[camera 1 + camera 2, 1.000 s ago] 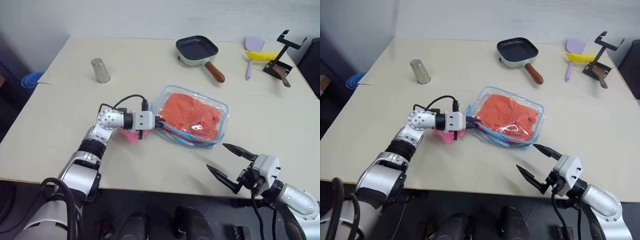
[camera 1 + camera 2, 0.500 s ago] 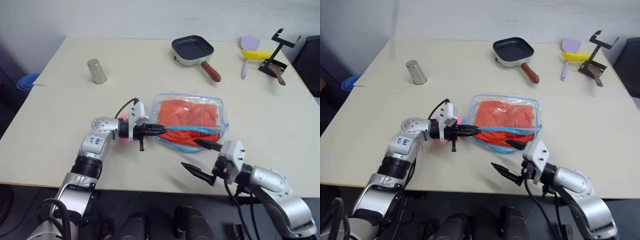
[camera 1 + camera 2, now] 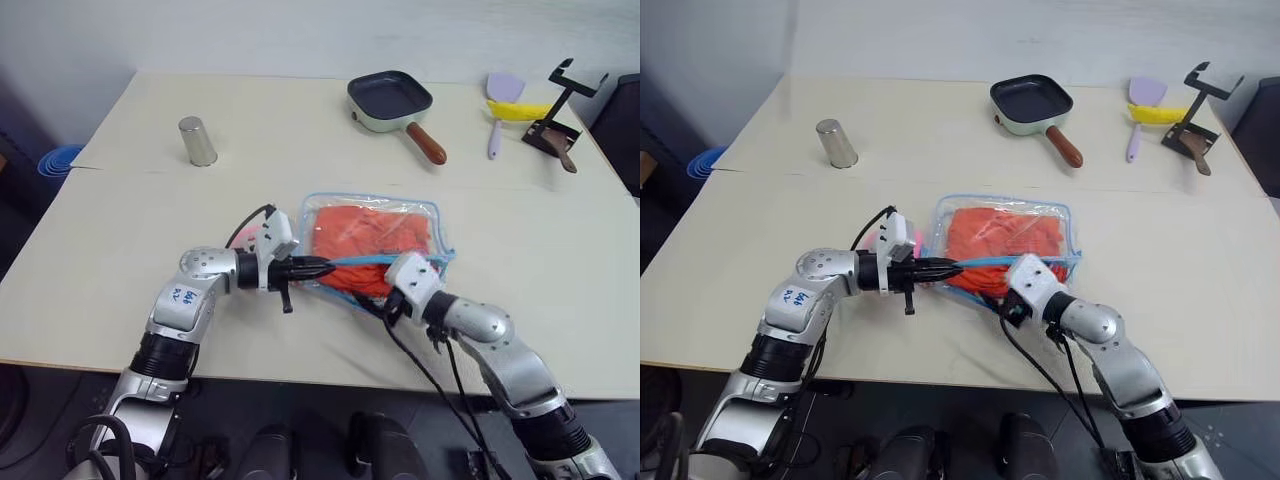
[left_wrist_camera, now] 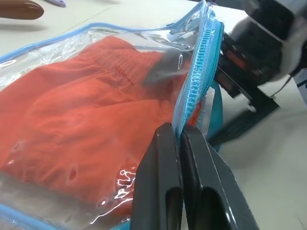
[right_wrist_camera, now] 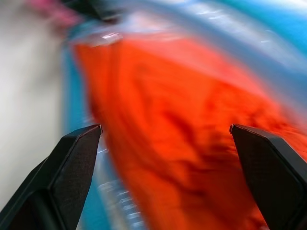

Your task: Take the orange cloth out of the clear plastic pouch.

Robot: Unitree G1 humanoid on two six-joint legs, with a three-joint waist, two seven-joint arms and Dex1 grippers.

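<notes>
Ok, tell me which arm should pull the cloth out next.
Probably the right. Its gripper is open, facing the orange cloth at the pouch mouth, while the left gripper is shut on the zipper edge.

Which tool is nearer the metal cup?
Left. The left tool pinches the clear plastic pouch's blue zipper edge, on the metal cup's side of the table; the right tool, open at the orange cloth, sits farther away.

Other stuff on your table [image 3: 150, 220]

You've got a metal cup [image 3: 198, 141] far left, frying pan [image 3: 392, 100] at back, purple spatula [image 3: 501, 100] & black stand [image 3: 562, 120] far right.
</notes>
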